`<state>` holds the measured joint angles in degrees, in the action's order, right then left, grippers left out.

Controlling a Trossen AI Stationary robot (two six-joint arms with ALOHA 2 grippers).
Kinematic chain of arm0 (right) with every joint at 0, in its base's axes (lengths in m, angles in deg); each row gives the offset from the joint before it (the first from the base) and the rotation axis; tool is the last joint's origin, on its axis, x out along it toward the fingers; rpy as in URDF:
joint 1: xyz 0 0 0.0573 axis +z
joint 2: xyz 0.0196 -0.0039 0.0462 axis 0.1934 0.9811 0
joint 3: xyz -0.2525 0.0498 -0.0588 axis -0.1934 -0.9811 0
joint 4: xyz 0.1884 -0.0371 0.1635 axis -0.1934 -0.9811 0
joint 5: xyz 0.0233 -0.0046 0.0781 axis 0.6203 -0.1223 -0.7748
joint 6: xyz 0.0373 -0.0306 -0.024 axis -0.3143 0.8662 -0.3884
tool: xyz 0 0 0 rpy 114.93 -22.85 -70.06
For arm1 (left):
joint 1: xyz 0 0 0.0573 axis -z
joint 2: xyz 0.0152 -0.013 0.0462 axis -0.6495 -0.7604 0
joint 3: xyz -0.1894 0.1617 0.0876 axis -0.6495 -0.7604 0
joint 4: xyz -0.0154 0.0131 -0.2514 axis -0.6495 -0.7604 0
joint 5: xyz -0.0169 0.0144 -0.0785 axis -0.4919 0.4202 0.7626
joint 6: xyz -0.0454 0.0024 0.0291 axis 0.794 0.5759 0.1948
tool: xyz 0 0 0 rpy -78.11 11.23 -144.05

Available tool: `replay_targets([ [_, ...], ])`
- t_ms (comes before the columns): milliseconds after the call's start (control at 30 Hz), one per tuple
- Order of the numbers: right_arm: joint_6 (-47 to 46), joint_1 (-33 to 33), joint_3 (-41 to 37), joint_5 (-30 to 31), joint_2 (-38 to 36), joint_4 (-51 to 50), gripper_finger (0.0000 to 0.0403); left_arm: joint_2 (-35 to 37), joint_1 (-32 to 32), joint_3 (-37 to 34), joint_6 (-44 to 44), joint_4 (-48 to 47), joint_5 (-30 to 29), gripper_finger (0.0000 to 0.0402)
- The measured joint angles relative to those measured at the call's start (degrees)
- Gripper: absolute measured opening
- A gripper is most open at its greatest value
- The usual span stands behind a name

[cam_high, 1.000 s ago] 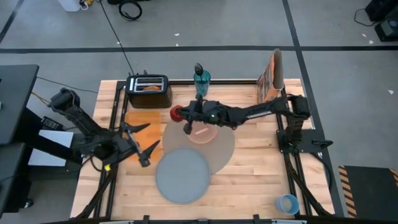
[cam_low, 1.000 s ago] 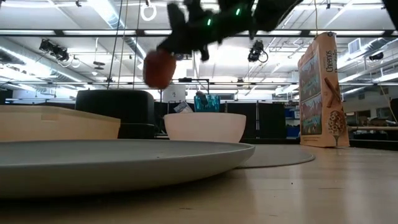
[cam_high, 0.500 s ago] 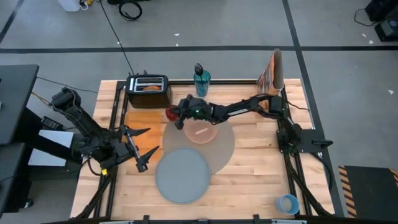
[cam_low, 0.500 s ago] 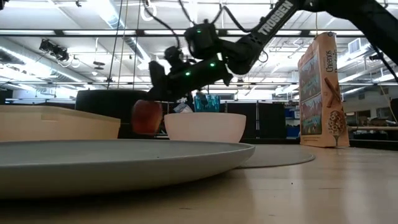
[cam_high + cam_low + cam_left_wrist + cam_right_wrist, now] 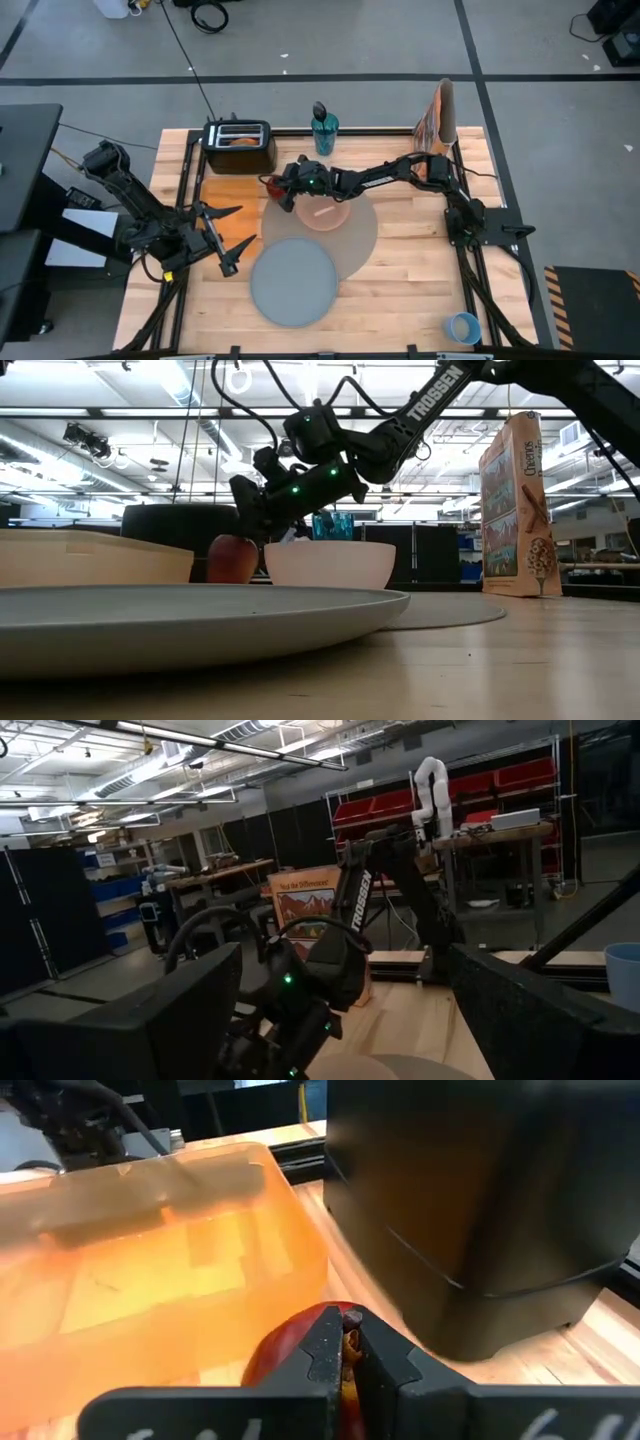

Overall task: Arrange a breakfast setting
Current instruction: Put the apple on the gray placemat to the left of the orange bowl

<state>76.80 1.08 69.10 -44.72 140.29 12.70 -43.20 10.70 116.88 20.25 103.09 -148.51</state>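
Note:
My right gripper [image 5: 277, 186] is shut on the red apple [image 5: 267, 182], just left of the pink bowl [image 5: 325, 212], low over the table beside the orange board [image 5: 150, 1260]. In the low view the apple [image 5: 232, 558] is level with the bowl [image 5: 330, 563]; the plate rim hides its underside. The bowl stands on the large grey mat [image 5: 355, 240]. The grey plate [image 5: 292, 282] overlaps the mat's near left. My left gripper [image 5: 225, 235] waits open at the table's left. My right gripper pinches the apple's top at its stem [image 5: 352, 1318] between its two fingertips [image 5: 318, 1342]. The fingers come slanting down from the table's right. The apple sits below and ahead of the fingers; whether it rests on the table I cannot tell.
A black toaster [image 5: 238, 145] with a bagel [image 5: 238, 140] in a slot stands just behind the apple. A teal bottle [image 5: 323, 128] stands at the back middle, the orange cereal box [image 5: 438, 122] at the back right, and the light-blue cup [image 5: 462, 327] at the near right corner.
My right gripper has come down from well above the bowl and gone toward the table's left, still shut on the apple. The apple has come down from above the bowl's rim to the level of the bowl, on its left side.

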Motion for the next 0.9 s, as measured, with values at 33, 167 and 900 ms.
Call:
replay_targets([
  [33, 0.20, 0.10, 0.00, 0.00, 0.00, -0.41, 0.0022, 0.00, 0.00, 0.00, 0.00, 0.00, 0.01, 0.0359],
  [167, 0.75, 0.59, 0.00, 0.00, -0.02, -0.97, 0.0023, -0.02, 0.00, 0.00, 0.02, -0.02, 0.00, 0.0359],
  [900, 3.12, 3.68, -0.04, 2.03, -5.36, -6.31, 0.0101, -0.04, 0.00, -0.02, 0.04, -0.08, 0.01, 0.0359],
])
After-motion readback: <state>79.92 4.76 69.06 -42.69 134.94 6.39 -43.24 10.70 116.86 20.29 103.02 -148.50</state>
